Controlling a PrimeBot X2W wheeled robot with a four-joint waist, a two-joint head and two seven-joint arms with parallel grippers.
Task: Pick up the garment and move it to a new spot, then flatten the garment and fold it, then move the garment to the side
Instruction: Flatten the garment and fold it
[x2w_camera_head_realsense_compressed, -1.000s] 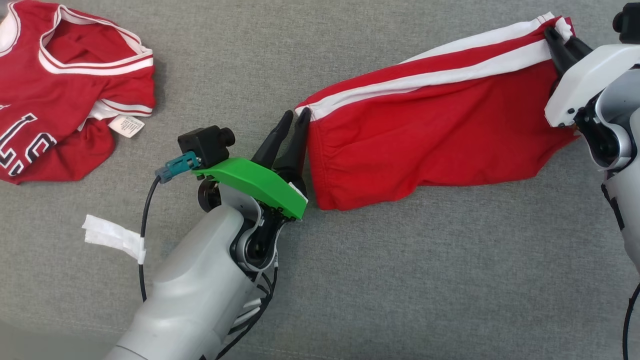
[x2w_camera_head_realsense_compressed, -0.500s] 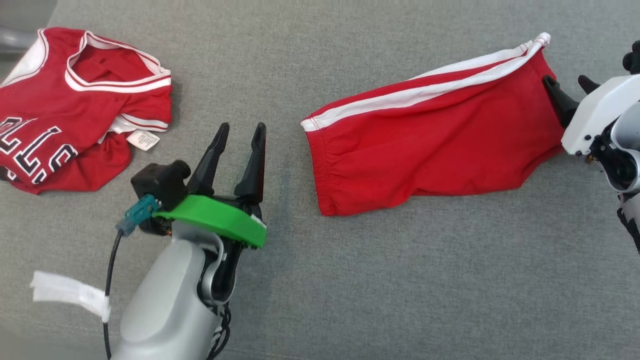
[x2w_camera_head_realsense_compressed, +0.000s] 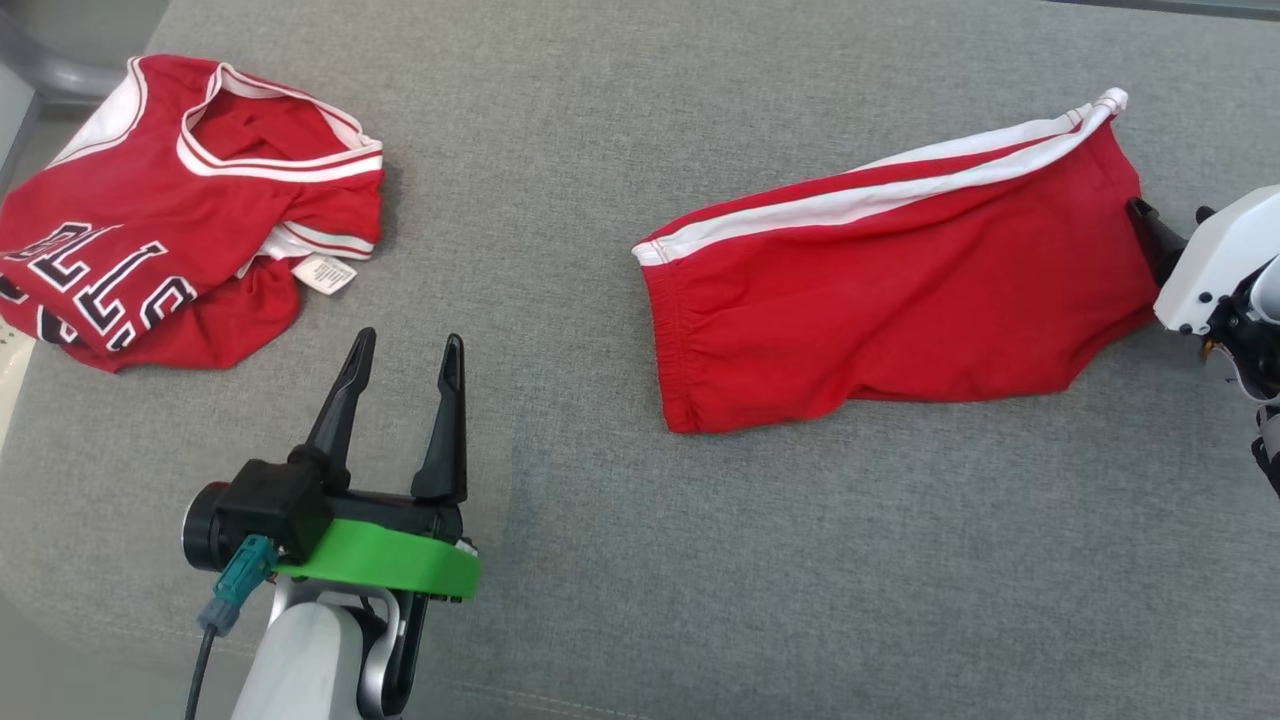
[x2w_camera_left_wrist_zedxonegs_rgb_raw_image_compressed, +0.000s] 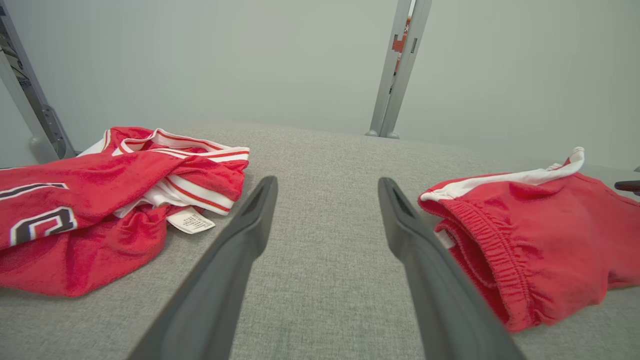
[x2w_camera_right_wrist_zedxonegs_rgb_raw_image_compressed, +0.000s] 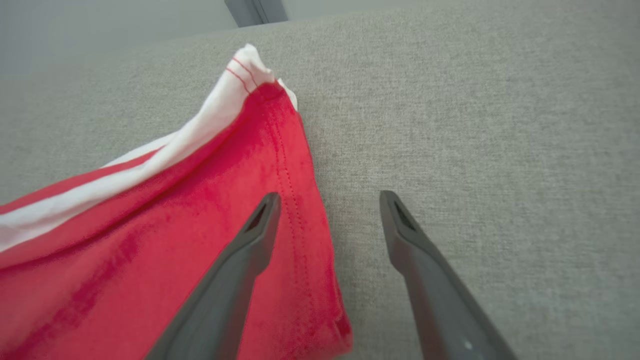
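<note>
The step in hand is judged to be flattening the garment ahead of the fold.

1. The left hand (x2w_camera_head_realsense_compressed: 408, 340) is released, with its jaws spread wide and nothing between them. It stands over bare desk (x2w_camera_head_realsense_compressed: 700, 560), well apart from the shorts (x2w_camera_head_realsense_compressed: 900, 300) and pointing between them and a crumpled red jersey (x2w_camera_head_realsense_compressed: 180, 250). For the next grasp it needs to travel to the waistband (x2w_camera_head_realsense_compressed: 680, 330) and stay clear of the jersey.
2. The right hand (x2w_camera_right_wrist_zedxonegs_rgb_raw_image_compressed: 330, 196) is also released. It straddles the hem (x2w_camera_head_realsense_compressed: 1125, 230): one finger lies over red fabric and the other over bare desk. Whether the finger touches the cloth cannot be told.
3. A good flattening grasp takes both layers at each end, close to a corner, and pulls the ends apart evenly. Uneven tension is likely to skew the garment and deepen its creases.
4. Each hand should rise only a little, so that the thin cloth does not sag or double over.

Condition of the garment: the shorts lie on the right half of the desk, stretched from waistband to hem and angled up toward the far right. They are red with a white stripe (x2w_camera_head_realsense_compressed: 880, 190) along the far edge. They appear to be doubled lengthwise, leg on leg. Shallow wrinkles cross the middle, the near edge is wavy, and the far hem corner is peaked.
</note>
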